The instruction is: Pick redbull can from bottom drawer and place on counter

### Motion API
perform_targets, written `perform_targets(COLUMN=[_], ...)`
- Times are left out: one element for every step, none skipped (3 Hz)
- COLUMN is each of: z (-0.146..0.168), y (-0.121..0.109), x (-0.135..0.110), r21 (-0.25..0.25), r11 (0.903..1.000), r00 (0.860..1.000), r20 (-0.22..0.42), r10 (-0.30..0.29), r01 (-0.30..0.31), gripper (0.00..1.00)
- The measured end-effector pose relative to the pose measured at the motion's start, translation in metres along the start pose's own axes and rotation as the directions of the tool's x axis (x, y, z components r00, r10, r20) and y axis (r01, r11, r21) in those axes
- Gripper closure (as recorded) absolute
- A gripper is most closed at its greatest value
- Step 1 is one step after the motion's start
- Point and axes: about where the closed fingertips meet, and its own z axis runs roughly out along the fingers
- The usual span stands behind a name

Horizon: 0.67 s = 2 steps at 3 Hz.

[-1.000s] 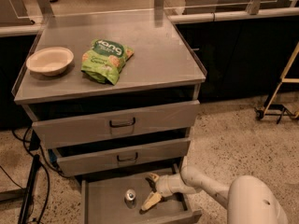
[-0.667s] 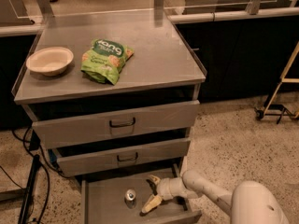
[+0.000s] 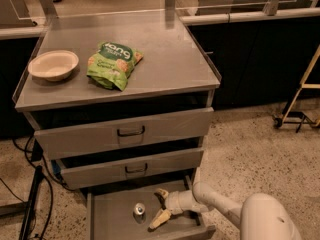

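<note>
Gripper (image 3: pixel 155 209): lower centre of the frame, inside the bottom drawer (image 3: pixel 111 223). It is reached in from the lower right on a pale arm (image 3: pixel 216 204). Two fingers are spread wide, one tip toward the back of the drawer and one toward its front lip. Nothing is held.

Redbull can (image 3: pixel 139 210): stands on the drawer floor, lower centre, just left of the gripper's mouth. It is upright, its long axis vertical and its silver top facing the camera. It sits near the line between the two fingertips. Neither finger touches it.

Governing relation: the can lies leftward in the frame from the gripper, along the line the open fingers already face. Judgement: a short advance to the left should put the can between the fingers, ready for closing.

Edges: the middle drawer (image 3: pixel 129 167) overhangs the back of the bottom drawer, so headroom there looks small. Judgement: lifting out calls for drawing toward the bottom of the frame first. The drawer floor left of the can is bare.

Counter (image 3: pixel 165 59): upper centre, with low raised rims. A bowl (image 3: pixel 52 64) sits at upper left with a green snack bag (image 3: pixel 112 64) beside it. The right half is free steel.
</note>
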Motion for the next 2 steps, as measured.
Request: perform_targets(z=[0.0266,0.0280], y=[-0.0150,-0.0170], x=[0.0125,0.0131], r21=[-0.026,-0.026], r11=[0.9997,0.9997], r00=[1.000,1.000], r20=[0.026,0.029], r10=[0.002,0.002], r01=[-0.002,-0.001], gripper=[0.00,0.00])
